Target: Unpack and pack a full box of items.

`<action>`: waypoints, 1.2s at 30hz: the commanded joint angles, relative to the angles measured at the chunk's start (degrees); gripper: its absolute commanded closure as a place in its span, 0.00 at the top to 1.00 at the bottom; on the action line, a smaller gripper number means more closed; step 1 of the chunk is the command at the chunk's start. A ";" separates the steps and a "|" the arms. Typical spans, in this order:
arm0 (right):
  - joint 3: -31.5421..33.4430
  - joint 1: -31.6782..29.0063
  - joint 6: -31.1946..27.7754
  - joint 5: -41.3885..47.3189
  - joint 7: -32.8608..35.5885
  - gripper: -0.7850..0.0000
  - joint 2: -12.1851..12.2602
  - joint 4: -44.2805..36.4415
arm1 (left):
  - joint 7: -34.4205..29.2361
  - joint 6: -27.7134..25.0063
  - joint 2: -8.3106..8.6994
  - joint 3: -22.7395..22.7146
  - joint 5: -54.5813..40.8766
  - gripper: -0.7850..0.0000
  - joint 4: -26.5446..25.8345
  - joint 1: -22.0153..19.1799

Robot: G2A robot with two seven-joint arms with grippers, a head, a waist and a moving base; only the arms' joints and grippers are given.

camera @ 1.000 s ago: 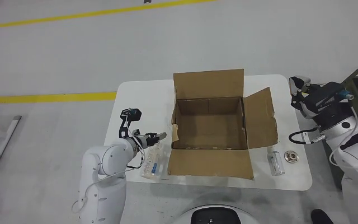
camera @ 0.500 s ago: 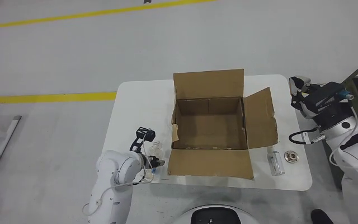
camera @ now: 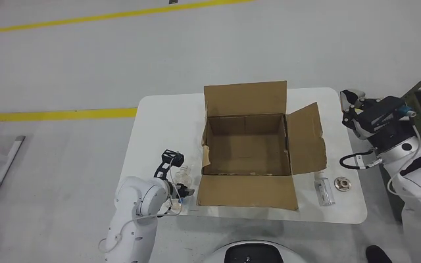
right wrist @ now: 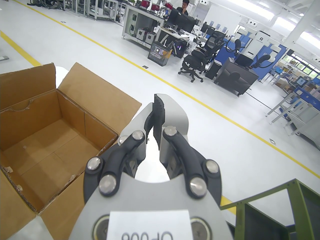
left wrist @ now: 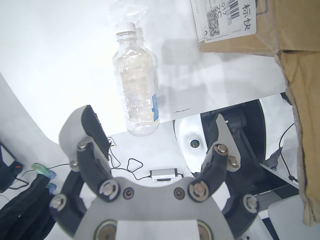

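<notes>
Cardboard box (camera: 247, 191) empty, so packing hasn't started! Left gripper (left wrist: 153, 115) spread wide, water bottle (left wrist: 136, 83) lying just beyond its fingertips (left wrist: 91, 121). Right gripper (right wrist: 156, 111) clenched on nothing; packing all ahead.

The white worktop (camera: 164, 125) carries an open cardboard box (camera: 247, 191) at its middle, a clear plastic bottle (left wrist: 136, 81) lying left of it, and a clear container (camera: 323, 191) beside a small round part (camera: 341, 184) to its right.

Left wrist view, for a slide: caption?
Left gripper, jaws open, facing a clear plastic bottle lying on the white table beside the cardboard box.
</notes>
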 commanded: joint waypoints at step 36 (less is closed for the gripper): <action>0.00 0.00 0.00 0.00 0.00 0.00 0.00 0.00 | 8.85 3.26 0.98 4.12 8.90 1.00 5.89 2.41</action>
